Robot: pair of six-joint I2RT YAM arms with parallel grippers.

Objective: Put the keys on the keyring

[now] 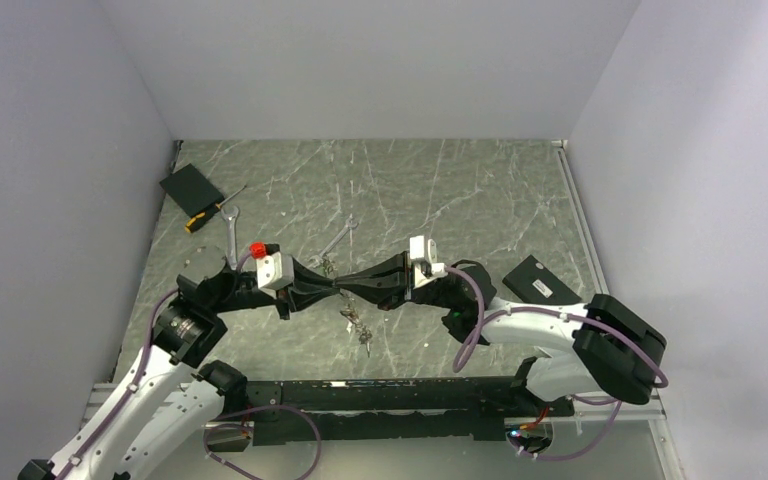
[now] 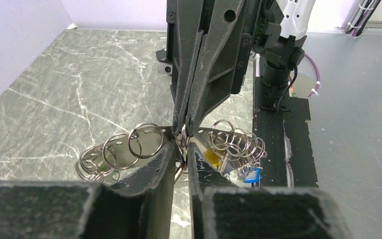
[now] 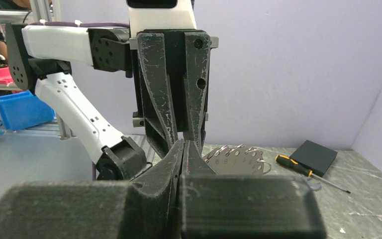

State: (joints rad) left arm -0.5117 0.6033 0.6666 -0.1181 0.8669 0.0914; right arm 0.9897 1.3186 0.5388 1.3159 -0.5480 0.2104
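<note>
The keyring is a silvery perforated band carrying several split rings, hanging between the two grippers; it also shows in the right wrist view as a numbered plate. Keys dangle from it: a blue head, a yellow head, and a small cluster below the fingertips. My right gripper comes in from the right, shut on one split ring. My left gripper meets it tip to tip, with a narrow gap between its fingers and that same ring standing edge-on in the gap.
A black box and an orange-handled screwdriver lie at the back left. Two silver spanners lie just behind the grippers. A black rail runs along the near edge. Walls close in on three sides.
</note>
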